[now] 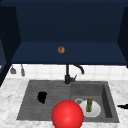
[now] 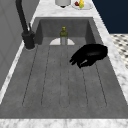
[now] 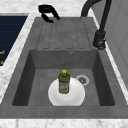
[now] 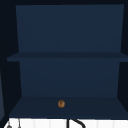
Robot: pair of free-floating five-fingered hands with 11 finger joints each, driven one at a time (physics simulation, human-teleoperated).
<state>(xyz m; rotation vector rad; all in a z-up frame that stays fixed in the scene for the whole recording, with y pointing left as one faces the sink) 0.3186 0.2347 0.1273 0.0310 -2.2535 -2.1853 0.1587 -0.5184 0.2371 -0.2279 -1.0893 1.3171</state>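
Front: red ball [image 1: 67, 115] | right side: bottle [image 3: 64, 81] on plate [image 3: 75, 96]

Logged at my station: left hand [image 1: 42, 97], black, hung palm-down just above the ribbed drainboard [image 1: 45, 98] of the grey sink, fingers loosely curled, holding nothing; in the left side view [image 2: 90, 54] I saw its fingertips pointed toward the faucet side. Drainboard: grey, grooved lengthwise, flat, forming the sink's left half. Right hand [image 1: 123, 106], black, hung low over the marble counter [image 1: 122, 95] just beyond the sink's right rim; I could not make out its fingers.
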